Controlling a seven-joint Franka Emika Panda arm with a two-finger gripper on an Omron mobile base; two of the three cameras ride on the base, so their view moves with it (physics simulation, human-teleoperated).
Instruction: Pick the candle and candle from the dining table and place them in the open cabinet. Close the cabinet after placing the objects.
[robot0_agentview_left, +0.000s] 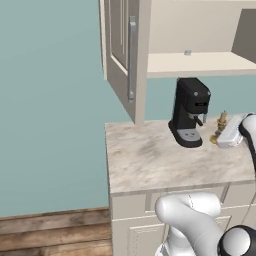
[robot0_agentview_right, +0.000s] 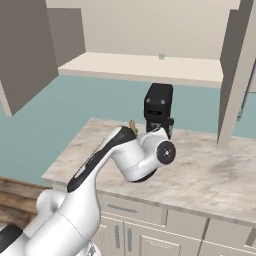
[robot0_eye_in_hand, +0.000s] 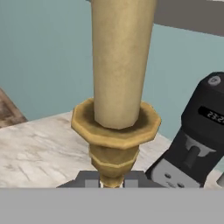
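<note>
No words can be read; the marks on the one black coffee machine (robot0_agentview_left: 190, 112) are too blurry. One candle (robot0_eye_in_hand: 119, 61) shows, in its brass holder. The gripper (robot0_eye_in_hand: 111, 180) is nearly closed, pinching the holder's thin stem. It holds the candle just right of the coffee machine, above the marble counter (robot0_agentview_left: 150, 160), below the open cabinet (robot0_agentview_left: 195, 62).

Pale digits on a small dark display on the black coffee machine (robot0_eye_in_hand: 199, 135), blurred, perhaps "2522"; too unclear to read surely. No other lettering legible.
</note>
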